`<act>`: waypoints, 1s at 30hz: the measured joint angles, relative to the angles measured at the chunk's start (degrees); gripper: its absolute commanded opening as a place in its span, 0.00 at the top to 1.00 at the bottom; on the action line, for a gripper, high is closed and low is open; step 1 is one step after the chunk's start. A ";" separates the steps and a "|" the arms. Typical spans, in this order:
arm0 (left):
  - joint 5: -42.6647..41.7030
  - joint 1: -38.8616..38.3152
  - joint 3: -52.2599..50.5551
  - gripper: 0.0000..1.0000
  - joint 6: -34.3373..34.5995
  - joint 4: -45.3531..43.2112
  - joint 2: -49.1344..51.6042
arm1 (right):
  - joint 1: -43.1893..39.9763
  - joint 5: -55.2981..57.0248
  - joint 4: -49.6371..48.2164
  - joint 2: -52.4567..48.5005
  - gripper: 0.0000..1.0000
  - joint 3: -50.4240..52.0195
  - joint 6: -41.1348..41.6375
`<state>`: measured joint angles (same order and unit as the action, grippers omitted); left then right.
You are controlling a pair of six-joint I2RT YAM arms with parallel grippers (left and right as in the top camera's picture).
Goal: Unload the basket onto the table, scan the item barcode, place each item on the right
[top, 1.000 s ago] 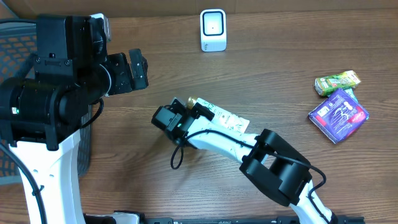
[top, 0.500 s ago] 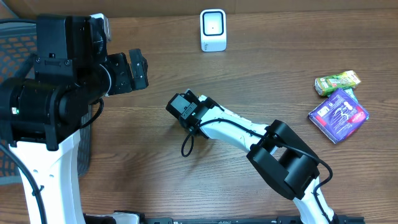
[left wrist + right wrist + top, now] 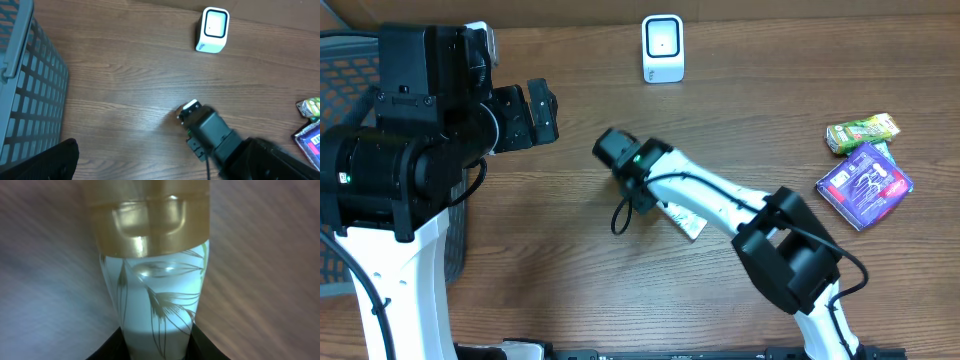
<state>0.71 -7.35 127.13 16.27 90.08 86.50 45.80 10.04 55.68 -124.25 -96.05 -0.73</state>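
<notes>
Gold-capped white tube (image 3: 152,280) is sitting at the middle of the wooden table (image 3: 570,270), apart from the scanner (image 3: 663,48); our right gripper (image 3: 155,332) is clasping its sides, while our left gripper (image 3: 542,112) is hanging spread wide, holding nothing.

White tube (image 3: 155,305), gold cap, leaf print; white scanner (image 3: 662,48) upright.
</notes>
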 measured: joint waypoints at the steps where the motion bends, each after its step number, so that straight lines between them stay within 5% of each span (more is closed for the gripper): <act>1: 0.00 0.00 0.00 0.00 -0.02 0.00 0.00 | -0.92 -4.24 0.59 0.20 0.69 -0.79 0.11; 8: 0.00 0.00 0.00 0.00 0.00 -0.02 0.00 | -11.39 -40.04 -6.21 1.01 0.69 -0.87 1.03; 13: 0.00 0.00 0.00 0.01 0.00 -0.02 0.00 | -17.64 -52.46 -13.55 1.81 0.65 4.81 3.80; 23: 0.00 0.00 0.00 0.00 0.00 0.00 0.00 | -17.16 -44.06 -12.04 2.60 0.61 8.96 6.23; 30: 0.00 0.00 0.00 0.00 -0.02 -0.02 0.00 | -9.55 -30.27 -11.61 9.09 0.55 8.96 5.16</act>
<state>0.71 -7.35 127.13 16.25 90.06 86.50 36.25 -20.23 44.07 -115.15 -87.09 4.43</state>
